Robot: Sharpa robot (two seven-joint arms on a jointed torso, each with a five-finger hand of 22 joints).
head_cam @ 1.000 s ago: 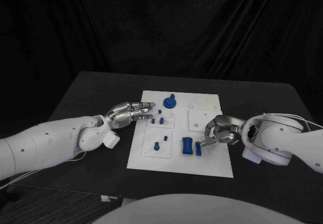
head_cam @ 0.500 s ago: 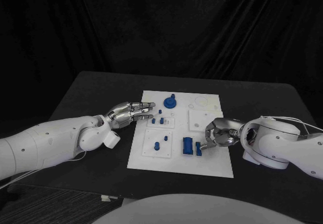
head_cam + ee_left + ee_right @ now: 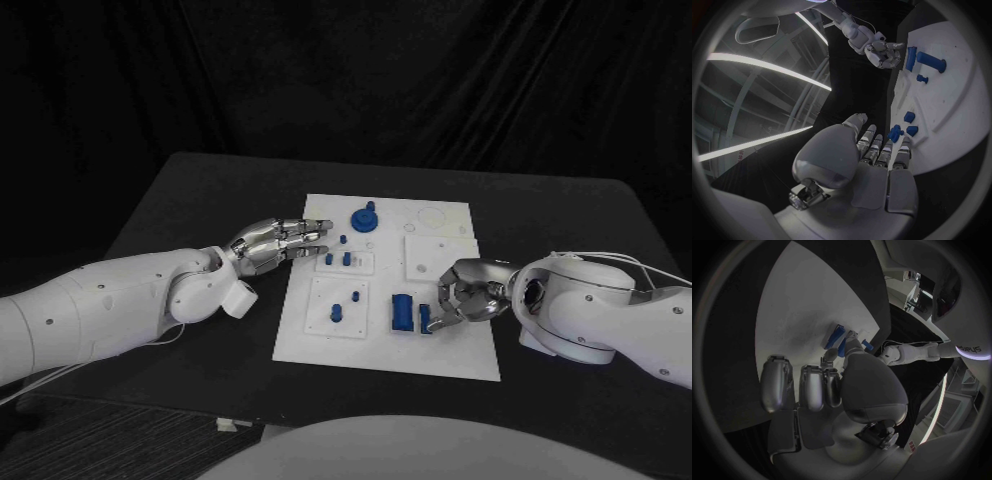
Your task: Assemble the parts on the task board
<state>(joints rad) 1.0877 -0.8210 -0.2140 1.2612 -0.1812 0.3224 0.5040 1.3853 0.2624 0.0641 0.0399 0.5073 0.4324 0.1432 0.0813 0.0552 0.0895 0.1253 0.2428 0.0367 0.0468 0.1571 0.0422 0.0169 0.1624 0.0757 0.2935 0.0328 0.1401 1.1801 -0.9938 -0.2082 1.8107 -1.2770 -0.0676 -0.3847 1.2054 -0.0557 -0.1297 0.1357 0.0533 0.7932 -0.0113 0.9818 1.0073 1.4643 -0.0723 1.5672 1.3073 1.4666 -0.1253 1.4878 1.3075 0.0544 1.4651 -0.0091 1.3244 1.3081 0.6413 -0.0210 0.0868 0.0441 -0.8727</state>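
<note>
Where the right hand (image 3: pixel 464 293) meets a blue part (image 3: pixel 426 318), contact stays unclear.

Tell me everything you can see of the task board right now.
The task board is a flat white rectangular plate lying in the middle of the black table. It looks like hard plastic, with square raised panels and faint round recesses toward its far side. Small blue parts stand or lie on it: pegs on the left panels, a knobbed piece at the far end, two longer blocks near the right edge. The left hand hovers over its far left edge; the right hand reaches the blocks.
</note>
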